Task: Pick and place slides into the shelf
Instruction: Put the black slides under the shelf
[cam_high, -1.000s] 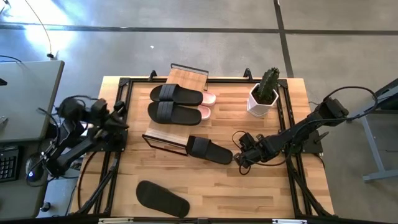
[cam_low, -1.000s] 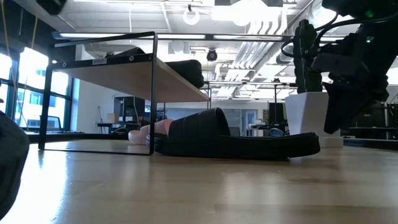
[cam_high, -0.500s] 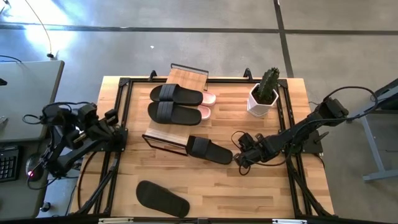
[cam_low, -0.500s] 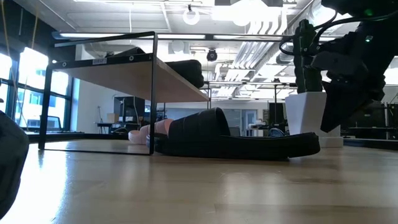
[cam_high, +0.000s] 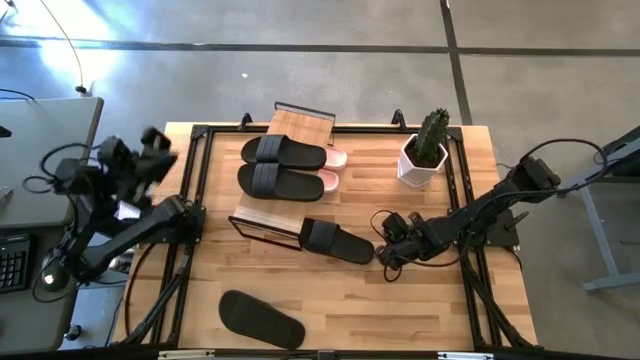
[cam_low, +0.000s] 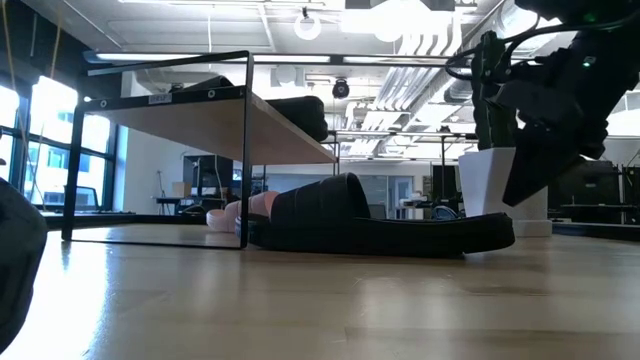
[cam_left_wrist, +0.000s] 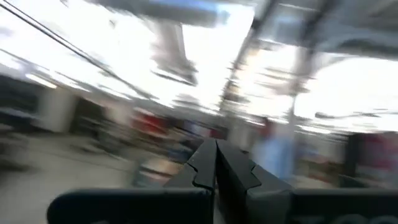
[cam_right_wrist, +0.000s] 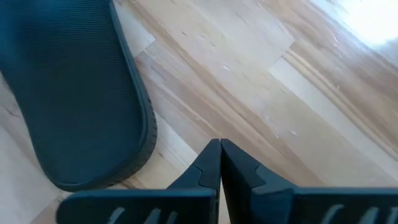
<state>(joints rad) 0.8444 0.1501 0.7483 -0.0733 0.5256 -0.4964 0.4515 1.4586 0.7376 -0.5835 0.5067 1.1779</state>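
The shelf (cam_high: 285, 170) stands at the table's far middle. Two black slides (cam_high: 283, 152) (cam_high: 275, 181) lie on its top board, and the pink slides (cam_high: 335, 158) peek out beneath them. A third black slide (cam_high: 336, 240) lies flat on the table, with its toe end by the shelf's near right corner. A fourth (cam_high: 261, 318) lies near the table's near edge. My right gripper (cam_right_wrist: 219, 149) is shut and hovers just right of the third slide's heel (cam_right_wrist: 81, 93) without touching it. My left gripper (cam_left_wrist: 216, 152) is shut, raised beyond the table's left edge (cam_high: 155, 138) and pointing into the room.
A white pot with a cactus (cam_high: 424, 152) stands at the far right, behind my right arm. A black metal frame (cam_high: 195, 200) runs around the tabletop. A grey desk (cam_high: 40, 160) stands left of the table. Bare wood (cam_high: 400, 310) lies at the near right.
My left arm has swung away from the table's left edge. Its gripper has risen and moved back toward the far left, and its view has turned up into the room, blurred. My right gripper has lifted slightly beside the slide's heel. The slides have not moved.
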